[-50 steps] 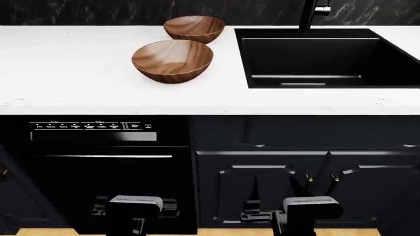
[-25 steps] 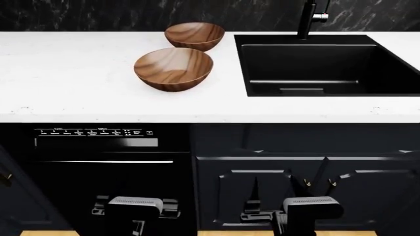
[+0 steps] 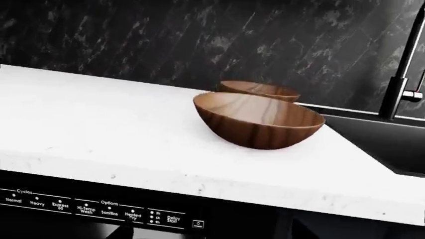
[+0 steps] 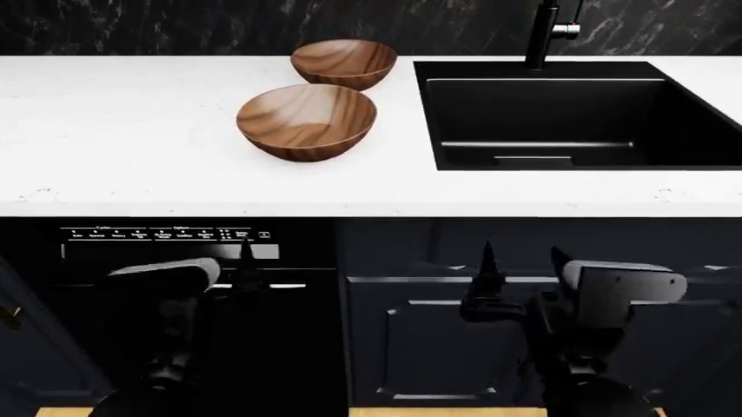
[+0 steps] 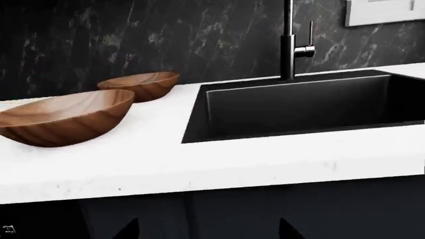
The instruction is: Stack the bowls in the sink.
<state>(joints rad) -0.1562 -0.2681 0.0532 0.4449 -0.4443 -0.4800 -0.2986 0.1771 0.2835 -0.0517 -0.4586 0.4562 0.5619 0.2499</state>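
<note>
well, both bowls, near bowl (image 4: 308, 120) and far bowl (image 4: 343, 62), sit on the counter (image 4: 116, 130); left end effector (image 4: 243, 261) and right end effector (image 4: 516, 269) hang low, grip unclear; best approach the near bowl's rim first, then the sink (image 4: 557, 113).

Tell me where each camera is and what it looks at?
Head view: high on the robot's head, looking down at the counter, both bowls, the sink; the left gripper and right gripper show below.
Left wrist view: low by the counter edge, facing the near bowl and far bowl; the left gripper's fingertips show at the bottom edge.
Right wrist view: low, facing the sink and faucet; the right gripper's fingertips show at the bottom edge.
All three share both bowls and the sink.
</note>
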